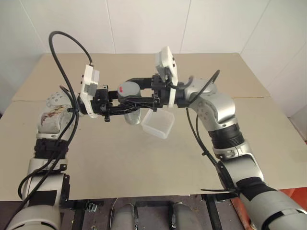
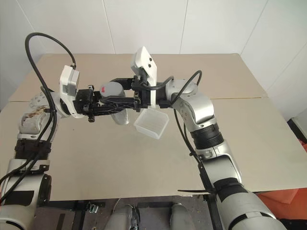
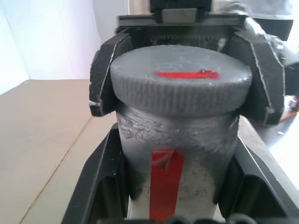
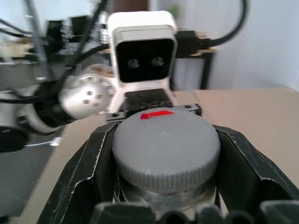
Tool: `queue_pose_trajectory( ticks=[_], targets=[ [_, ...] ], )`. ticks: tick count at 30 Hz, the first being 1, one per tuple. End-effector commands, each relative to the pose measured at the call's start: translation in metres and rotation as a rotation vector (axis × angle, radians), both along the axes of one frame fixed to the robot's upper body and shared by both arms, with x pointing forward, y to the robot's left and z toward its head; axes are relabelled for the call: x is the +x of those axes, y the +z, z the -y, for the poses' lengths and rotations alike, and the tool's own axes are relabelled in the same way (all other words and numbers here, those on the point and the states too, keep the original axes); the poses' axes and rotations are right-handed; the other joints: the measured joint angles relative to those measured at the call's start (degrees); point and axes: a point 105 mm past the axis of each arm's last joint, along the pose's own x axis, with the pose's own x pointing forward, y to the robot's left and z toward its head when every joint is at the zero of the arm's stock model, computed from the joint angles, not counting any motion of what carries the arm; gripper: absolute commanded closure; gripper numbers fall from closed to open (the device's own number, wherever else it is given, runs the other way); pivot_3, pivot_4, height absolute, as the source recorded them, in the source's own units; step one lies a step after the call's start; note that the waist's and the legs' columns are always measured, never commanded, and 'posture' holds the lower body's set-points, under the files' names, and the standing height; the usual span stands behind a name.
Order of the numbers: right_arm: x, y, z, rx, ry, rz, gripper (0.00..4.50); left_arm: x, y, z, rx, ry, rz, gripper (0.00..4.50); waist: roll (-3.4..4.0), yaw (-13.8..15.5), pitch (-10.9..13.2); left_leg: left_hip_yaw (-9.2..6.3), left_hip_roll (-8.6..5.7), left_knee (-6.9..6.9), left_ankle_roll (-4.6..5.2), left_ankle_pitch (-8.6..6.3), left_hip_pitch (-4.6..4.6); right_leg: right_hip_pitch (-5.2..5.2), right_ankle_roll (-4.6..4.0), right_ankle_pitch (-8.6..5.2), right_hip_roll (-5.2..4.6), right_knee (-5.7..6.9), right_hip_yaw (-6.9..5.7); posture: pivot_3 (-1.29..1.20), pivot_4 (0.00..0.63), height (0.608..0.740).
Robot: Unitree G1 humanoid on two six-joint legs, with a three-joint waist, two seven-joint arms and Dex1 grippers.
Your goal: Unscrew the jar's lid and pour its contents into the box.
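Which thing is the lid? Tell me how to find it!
Look above the middle of the tan table, where the two grippers meet. The left gripper holds the clear jar; the lid is the round grey cap on top, pinched by the right gripper. It alone is grey, ridged, and marked with a red stripe.

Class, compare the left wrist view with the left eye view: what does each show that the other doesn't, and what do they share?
Only the left wrist view shows the red strip running down the small clear plastic jar's side. Only the left eye view shows the small square translucent white box on the tan table. Both show the round grey screw lid with the right gripper closed on it, and the left gripper holding the jar.
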Motion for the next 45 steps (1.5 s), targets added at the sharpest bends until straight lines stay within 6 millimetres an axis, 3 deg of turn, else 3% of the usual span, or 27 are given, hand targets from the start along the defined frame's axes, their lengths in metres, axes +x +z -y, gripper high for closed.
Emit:
queue_pose_trajectory(
  ticks=[1, 6, 9, 12, 14, 17, 18, 21, 25, 30, 38, 45],
  targets=[
    [-0.035, 0.035, 0.012, 0.078, 0.358, 0.105, 1.73, -0.024, 0.017, 0.012, 0.039, -0.21, 0.051, 2.55, 0.0, 0.11, 0.02, 0.0, 0.0, 0.01, 0.0, 0.0, -0.01, 0.0, 0.0, 0.0, 0.0, 0.0, 0.0, 0.0, 0.15, 0.74],
    [-0.047, 0.029, 0.004, 0.0, 0.566, 0.095, 1.73, -0.04, 0.025, 0.027, 0.06, -0.339, 0.045, 2.55, 0.02, -0.15, 0.02, -0.03, 0.01, 0.02, 0.01, 0.0, 0.02, 0.01, 0.02, 0.01, 0.02, 0.02, 0.01, 0.0, 0.15, 0.74],
    [-0.043, 0.025, -0.005, -0.02, 0.56, 0.115, 1.73, -0.045, 0.024, 0.029, 0.077, -0.364, 0.057, 2.55, 0.02, -0.41, 0.02, -0.03, 0.04, 0.02, -0.01, 0.01, 0.04, -0.01, 0.02, 0.01, 0.04, 0.06, 0.03, 0.0, 0.15, 0.74],
    [-0.029, 0.027, -0.013, 0.034, 0.433, 0.15, 1.73, -0.041, 0.02, 0.021, 0.074, -0.314, 0.066, 2.55, 0.03, -0.58, 0.03, -0.02, 0.05, 0.01, -0.03, 0.02, 0.05, -0.02, 0.01, 0.01, 0.06, 0.07, 0.05, 0.0, 0.15, 0.74],
    [-0.022, 0.027, -0.012, 0.045, 0.365, 0.137, 1.01, -0.04, 0.02, 0.015, 0.059, -0.291, 0.058, 2.55, 0.05, -0.48, 0.04, -0.01, 0.05, 0.01, -0.05, 0.03, 0.03, -0.06, 0.01, 0.01, 0.06, 0.09, 0.05, 0.0, 0.15, 0.74],
    [-0.014, 0.027, 0.003, 0.065, 0.248, 0.155, 0.08, -0.035, 0.019, 0.004, 0.027, -0.21, 0.032, 2.55, 0.05, -0.09, 0.05, 0.0, 0.05, 0.02, -0.08, 0.05, -0.02, -0.07, 0.02, 0.01, 0.03, 0.07, 0.04, 0.0, 0.15, 0.74],
    [-0.013, 0.028, 0.008, 0.077, 0.202, 0.173, 0.03, -0.033, 0.018, 0.001, 0.022, -0.19, 0.024, 2.55, 0.05, 0.12, 0.05, -0.01, 0.04, 0.03, -0.08, 0.05, -0.02, -0.05, 0.02, 0.01, 0.02, 0.06, 0.02, 0.0, 0.15, 0.74],
    [-0.012, 0.036, 0.023, 0.116, 0.019, 0.21, 0.03, -0.027, 0.007, -0.007, 0.005, -0.097, 0.015, 2.55, 0.05, 0.44, 0.05, -0.02, 0.0, 0.05, -0.08, 0.04, -0.02, 0.0, 0.02, 0.01, -0.06, 0.02, -0.02, 0.0, 0.15, 0.74],
    [-0.032, 0.039, 0.039, 0.138, -0.063, 0.193, 0.03, -0.019, 0.002, -0.015, -0.042, -0.001, 0.01, 2.55, 0.05, 0.41, 0.05, -0.01, 0.03, 0.05, -0.1, 0.06, -0.03, -0.04, 0.02, 0.01, -0.04, 0.07, -0.01, 0.0, 0.15, 0.74],
    [-0.049, 0.036, 0.017, 0.12, -0.116, 0.178, 0.03, -0.014, 0.003, -0.009, -0.073, 0.01, 0.025, 2.55, 0.05, -0.31, 0.04, 0.02, 0.03, 0.03, -0.09, 0.05, 0.08, -0.05, 0.01, 0.01, 0.01, 0.04, 0.09, 0.0, 0.15, 0.74],
    [-0.028, 0.015, -0.016, 0.034, -0.278, 0.204, 0.03, -0.014, 0.01, 0.003, -0.1, -0.029, 0.048, 2.55, 0.05, -0.05, 0.04, 0.01, -0.01, 0.03, -0.07, 0.04, 0.07, -0.03, 0.01, 0.02, 0.0, 0.01, 0.07, 0.0, 0.15, 0.74],
    [-0.01, 0.017, -0.012, 0.041, -0.346, 0.189, 0.03, -0.019, 0.009, 0.0, -0.078, -0.038, 0.054, 2.55, 0.05, -0.03, 0.04, 0.01, 0.01, 0.03, -0.05, 0.03, 0.0, -0.02, 0.02, 0.02, 0.01, 0.01, 0.04, 0.0, 0.15, 0.74]
  ],
)
